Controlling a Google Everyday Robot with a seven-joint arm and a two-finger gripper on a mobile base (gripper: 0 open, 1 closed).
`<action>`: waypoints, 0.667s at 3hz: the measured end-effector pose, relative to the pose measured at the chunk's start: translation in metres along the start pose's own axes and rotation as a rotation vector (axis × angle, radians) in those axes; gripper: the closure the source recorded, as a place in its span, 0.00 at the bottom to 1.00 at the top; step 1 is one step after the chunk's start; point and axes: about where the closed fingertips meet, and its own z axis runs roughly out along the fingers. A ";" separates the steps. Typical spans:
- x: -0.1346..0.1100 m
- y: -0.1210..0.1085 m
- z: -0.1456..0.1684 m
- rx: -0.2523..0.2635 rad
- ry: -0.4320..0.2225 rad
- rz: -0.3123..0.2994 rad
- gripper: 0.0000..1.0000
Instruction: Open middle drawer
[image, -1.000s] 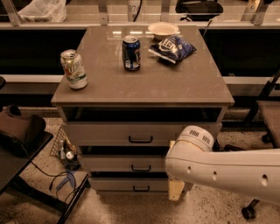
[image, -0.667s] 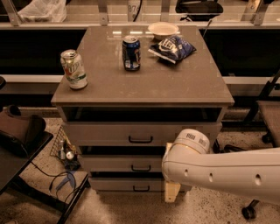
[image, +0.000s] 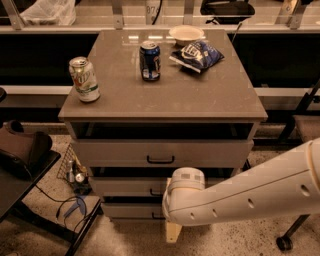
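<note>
Your end effector (image: 173, 232), down near the speckled floor (image: 135, 245), looks smooth cream plastic; desk (image: 200, 95) matt (faint sheen), green can (image: 84, 79) and blue can (image: 150, 61) shiny metal.

Warm, dim light glares off the cabinet top (image: 165, 97); gripper (image: 173, 232) near the floor (image: 130, 241).

a grey-brown cabinet (image: 200, 95) with a flat, faintly glossy top stands in the middle of a speckled terrazzo floor (image: 130, 242). behind it a pale ledge (image: 280, 29) runs across the room, with dark panels (image: 30, 60) below. a crumpled plastic bag (image: 47, 12) and a black chair (image: 227, 7) sit beyond the ledge. on the left, a brown cushion (image: 22, 147) rests on a dark table (image: 20, 187), with cables (image: 70, 207) on the floor beside it. a caster wheel (image: 284, 243) stands at lower right. the light is warm and dim.
</note>
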 end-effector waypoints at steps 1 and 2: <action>-0.027 0.002 0.035 -0.001 0.012 -0.029 0.00; -0.046 -0.001 0.076 0.006 0.056 -0.074 0.00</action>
